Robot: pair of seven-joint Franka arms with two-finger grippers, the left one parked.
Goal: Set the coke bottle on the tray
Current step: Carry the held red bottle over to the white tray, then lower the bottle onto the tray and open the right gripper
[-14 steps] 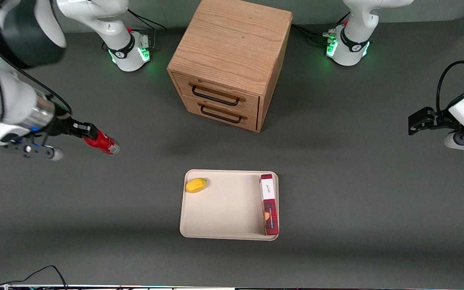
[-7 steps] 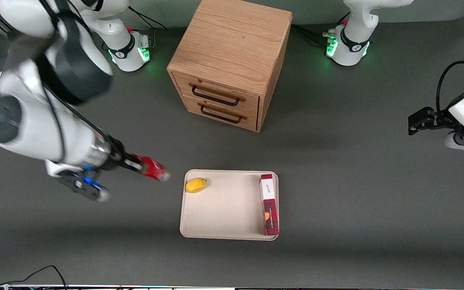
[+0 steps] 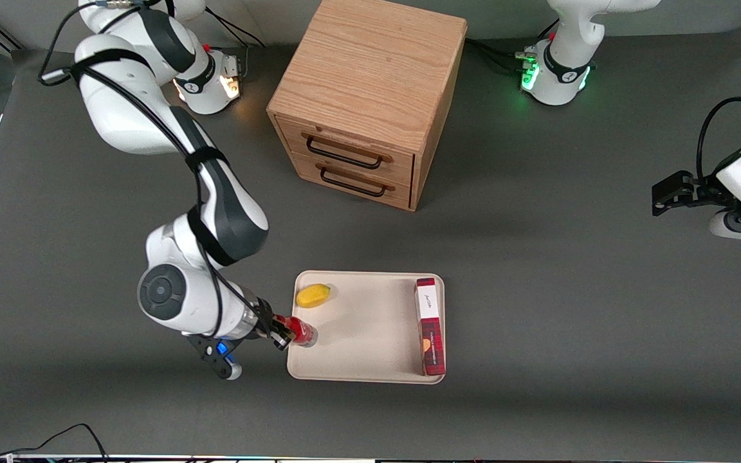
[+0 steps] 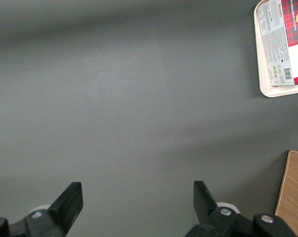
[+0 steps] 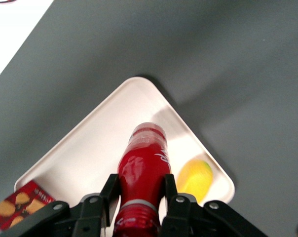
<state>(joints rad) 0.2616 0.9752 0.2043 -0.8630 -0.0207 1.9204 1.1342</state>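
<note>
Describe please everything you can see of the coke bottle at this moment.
The coke bottle is small and red, glossy like plastic, with a clear ribbed base and pale script on its side. It is tilted far from upright, base pointing away from the gripper, which is shut on its upper body. It hangs at the edge of the cream tray toward the working arm's end, nearer the front camera than the yellow fruit. Only the fingers visibly touch it.

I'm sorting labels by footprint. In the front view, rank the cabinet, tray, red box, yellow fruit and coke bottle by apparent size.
Largest to smallest:
wooden cabinet
tray
red box
yellow fruit and coke bottle look alike; the gripper, shut on the bottle over the tray's edge, hides part of it.
</note>
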